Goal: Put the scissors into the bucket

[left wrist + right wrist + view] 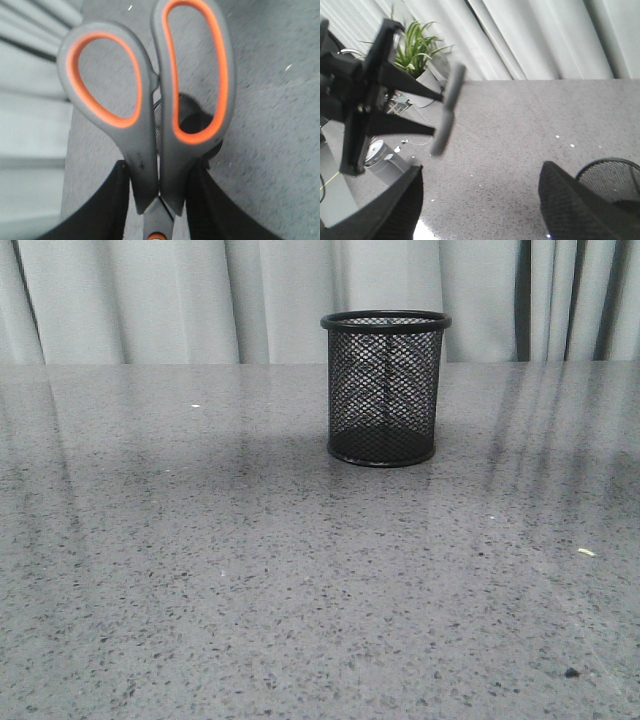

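The bucket [385,390], a black wire-mesh cup, stands upright on the grey table at centre-right. No arm shows in the front view. My left gripper [160,167] is shut on the scissors [145,135], clamping the dark grey handles just below the orange-lined loops. Part of the bucket [196,122] shows through one loop, beyond the scissors. In the right wrist view the left gripper [365,100] holds the scissors [447,112] in the air above the table. My right gripper [482,170] is open and empty, with the bucket [610,175] well beyond and below the fingers.
The speckled grey table [250,580] carries a few small crumbs [586,552]. Grey curtains [200,300] hang behind its far edge. A potted plant [415,45] and a metal cylinder [380,155] stand on the table beyond the left arm.
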`<state>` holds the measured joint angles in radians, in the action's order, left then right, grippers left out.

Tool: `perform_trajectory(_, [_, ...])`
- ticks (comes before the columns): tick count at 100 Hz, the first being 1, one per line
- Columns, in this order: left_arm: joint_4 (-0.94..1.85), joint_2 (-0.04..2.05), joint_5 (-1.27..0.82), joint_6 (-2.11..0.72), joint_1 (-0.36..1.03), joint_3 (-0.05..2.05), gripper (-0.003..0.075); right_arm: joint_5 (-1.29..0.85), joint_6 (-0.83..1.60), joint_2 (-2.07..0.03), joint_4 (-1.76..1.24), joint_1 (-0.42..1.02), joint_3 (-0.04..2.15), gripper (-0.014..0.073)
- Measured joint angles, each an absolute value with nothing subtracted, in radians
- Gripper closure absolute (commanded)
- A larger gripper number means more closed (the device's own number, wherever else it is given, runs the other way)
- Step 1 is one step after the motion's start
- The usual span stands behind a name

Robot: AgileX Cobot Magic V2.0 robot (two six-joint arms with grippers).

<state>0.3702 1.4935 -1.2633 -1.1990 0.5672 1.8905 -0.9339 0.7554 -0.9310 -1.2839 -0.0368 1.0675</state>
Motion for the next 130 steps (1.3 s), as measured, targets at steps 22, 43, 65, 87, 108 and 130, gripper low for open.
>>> perform_trajectory(22, [0.345,1.493,-1.219,-1.199,0.675,1.891,0.0739,-1.002,0.755,-0.969,-1.299,-0.037,1.139,0.0148])
perform_trajectory(43, [0.336,1.493,-1.168,-1.199,0.732,1.891,0.0739,-1.042,0.755,-0.974,-1.312,-0.037,1.145,0.0148])
perform_trajectory(65, [0.335,1.493,-1.126,-1.199,0.777,1.891,0.0739,-1.068,0.758,-0.979,-1.315,-0.037,1.148,0.0148])
perform_trajectory(87, [0.334,1.493,-1.108,-1.199,0.807,1.891,0.0739,-1.077,0.758,-0.993,-1.318,-0.037,1.148,0.0320])
perform_trajectory(108, [0.331,1.493,-1.103,-1.199,0.807,1.891,0.0622,-1.088,0.758,-0.994,-1.321,-0.037,1.148,0.0655])
perform_trajectory(130, [0.362,1.493,-1.097,-1.202,0.807,1.891,0.0215,-1.088,0.768,-0.995,-1.322,-0.037,1.148,0.0666])
